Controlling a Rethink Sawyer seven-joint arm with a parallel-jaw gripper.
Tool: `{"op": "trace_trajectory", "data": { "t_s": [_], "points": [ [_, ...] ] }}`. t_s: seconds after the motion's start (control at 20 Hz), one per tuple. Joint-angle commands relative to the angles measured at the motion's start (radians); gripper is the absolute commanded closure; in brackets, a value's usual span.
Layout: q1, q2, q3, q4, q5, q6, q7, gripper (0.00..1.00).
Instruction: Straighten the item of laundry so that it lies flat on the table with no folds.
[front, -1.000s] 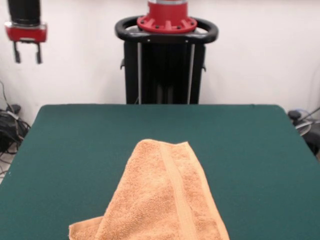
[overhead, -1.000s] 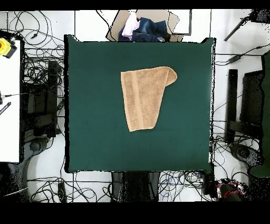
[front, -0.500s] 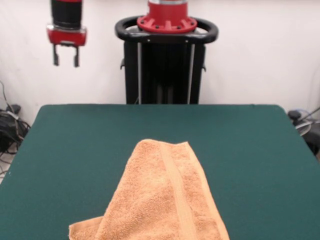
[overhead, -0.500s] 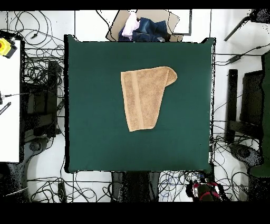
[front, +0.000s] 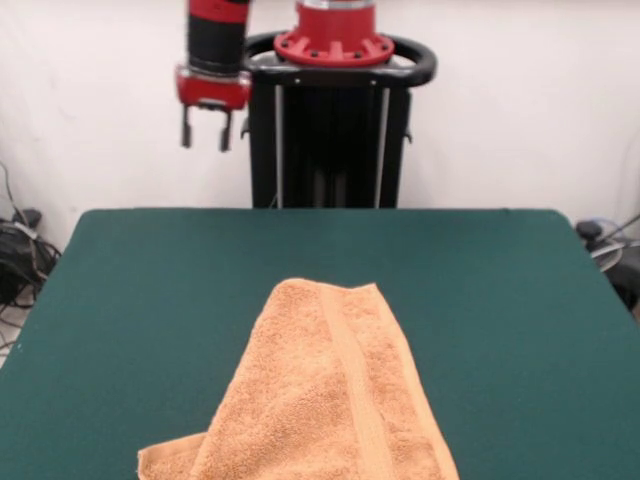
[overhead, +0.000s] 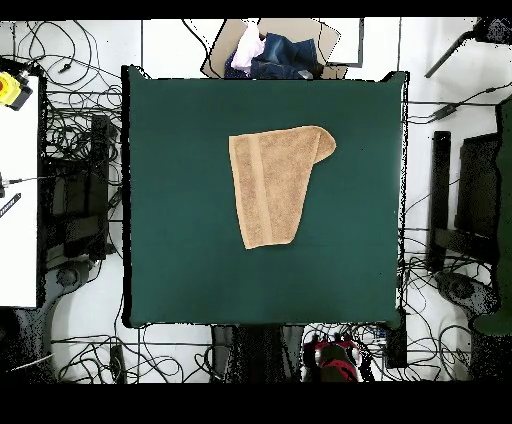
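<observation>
— Where's the towel (front: 325, 395)?

— On the green table (front: 150, 290), well apart from the gripper (front: 204, 130) and far below it. In the front view it lies nearer the camera than the gripper and a little to its right. It is not flat: one side is folded over, so in the overhead view the towel (overhead: 273, 181) narrows to a rounded corner at one end, with a woven band running along its length.

— And the gripper?

— It hangs in the air off the table's far edge, beside the black pedestal (front: 330, 140). Its two short fingers (front: 186, 128) point straight down with a clear gap between them, holding nothing. From overhead only its red top (overhead: 335, 358) shows, past the table's edge among the floor cables (overhead: 75, 130).

— Anything else nearby?

— A heap of clothes (overhead: 268, 52) beyond the table's opposite edge, far from the gripper.
</observation>
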Motion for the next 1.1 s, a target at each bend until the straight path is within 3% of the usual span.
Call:
{"op": "trace_trajectory", "data": {
  "t_s": [0.05,0.35,0.5,0.7,0.85,1.1],
  "points": [
    [0.158,0.230,-0.082,0.072,0.138,-0.207,0.425,0.00],
    [0.235,0.260,-0.052,0.139,0.155,-0.264,0.501,0.00],
    [0.273,0.333,-0.085,0.151,0.125,-0.350,0.554,0.00],
    [0.343,0.505,-0.140,0.139,0.090,-0.520,0.657,0.00],
    [0.360,0.669,-0.189,0.105,0.054,-0.668,0.707,0.00],
    [0.367,0.906,-0.241,0.044,0.069,-0.875,0.740,0.00]
  ]
}}
